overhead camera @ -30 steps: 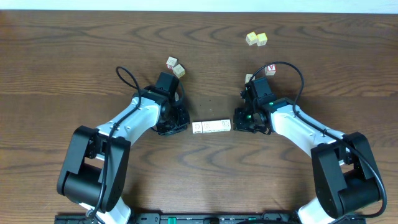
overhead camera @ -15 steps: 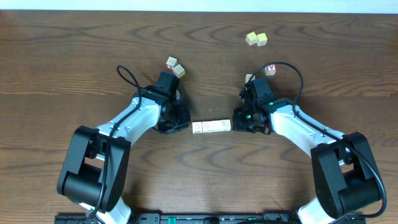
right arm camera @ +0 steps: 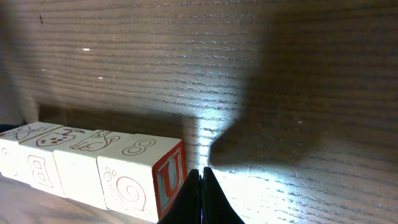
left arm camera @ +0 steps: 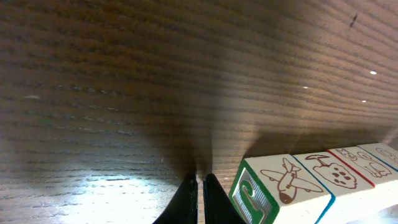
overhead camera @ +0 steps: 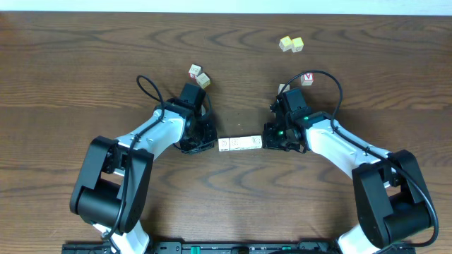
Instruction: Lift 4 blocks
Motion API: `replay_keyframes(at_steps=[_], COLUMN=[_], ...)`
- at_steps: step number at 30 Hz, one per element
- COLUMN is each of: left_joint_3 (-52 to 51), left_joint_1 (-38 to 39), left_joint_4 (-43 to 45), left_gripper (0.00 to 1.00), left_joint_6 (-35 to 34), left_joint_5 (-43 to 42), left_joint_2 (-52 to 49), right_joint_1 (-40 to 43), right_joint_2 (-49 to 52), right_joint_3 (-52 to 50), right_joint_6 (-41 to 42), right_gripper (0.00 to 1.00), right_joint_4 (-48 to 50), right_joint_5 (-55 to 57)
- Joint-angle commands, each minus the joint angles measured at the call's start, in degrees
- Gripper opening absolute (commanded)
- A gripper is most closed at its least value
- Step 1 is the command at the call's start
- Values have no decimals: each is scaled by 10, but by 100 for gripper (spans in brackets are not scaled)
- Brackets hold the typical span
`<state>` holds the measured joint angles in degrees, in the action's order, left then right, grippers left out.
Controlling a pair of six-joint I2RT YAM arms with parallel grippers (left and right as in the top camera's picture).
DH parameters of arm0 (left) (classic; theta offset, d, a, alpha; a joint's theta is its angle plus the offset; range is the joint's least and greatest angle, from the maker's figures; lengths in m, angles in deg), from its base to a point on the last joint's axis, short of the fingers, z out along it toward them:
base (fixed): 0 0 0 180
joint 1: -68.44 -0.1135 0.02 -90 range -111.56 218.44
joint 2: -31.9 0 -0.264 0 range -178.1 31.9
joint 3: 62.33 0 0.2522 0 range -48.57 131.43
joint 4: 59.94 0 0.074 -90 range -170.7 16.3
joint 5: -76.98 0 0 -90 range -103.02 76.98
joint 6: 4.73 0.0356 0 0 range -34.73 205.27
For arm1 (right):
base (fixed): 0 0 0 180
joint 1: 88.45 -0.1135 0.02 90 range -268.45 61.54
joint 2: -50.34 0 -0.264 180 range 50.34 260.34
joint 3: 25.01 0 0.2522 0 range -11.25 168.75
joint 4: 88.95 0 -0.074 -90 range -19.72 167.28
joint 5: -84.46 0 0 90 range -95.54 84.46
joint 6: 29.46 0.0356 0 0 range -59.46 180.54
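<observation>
We see four cream printed blocks touching in a row, left pincer and right pincer pressed together flanking it, yellow-topped cubes well apart

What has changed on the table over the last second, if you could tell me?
Very little: the left arm's lower links swung slightly inward, and the right hand edged toward the row of blocks. Nothing was gripped or released. The left hand stays shut at the row's other end; the blocks have not moved.
</observation>
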<state>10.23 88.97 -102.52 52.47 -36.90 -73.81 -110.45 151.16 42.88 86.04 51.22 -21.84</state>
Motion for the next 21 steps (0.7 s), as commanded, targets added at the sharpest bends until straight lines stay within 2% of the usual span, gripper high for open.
replay_keyframes(at_steps=[1,10,21], left_joint_3=[-5,-5,-5], left_joint_1=[1,1,1], left_joint_4=[-1,5,11], left_gripper=[7,7,7], left_joint_6=[25,78,84], left_joint_5=[4,-36,-54], left_joint_2=[-14,-14,-14], right_joint_1=[-6,-6,-6], right_joint_2=[2,2,2], right_joint_3=[1,1,1], right_joint_6=[6,6,6], right_gripper=[1,1,1], right_joint_4=[1,10,16], right_joint_5=[-1,-10,-29])
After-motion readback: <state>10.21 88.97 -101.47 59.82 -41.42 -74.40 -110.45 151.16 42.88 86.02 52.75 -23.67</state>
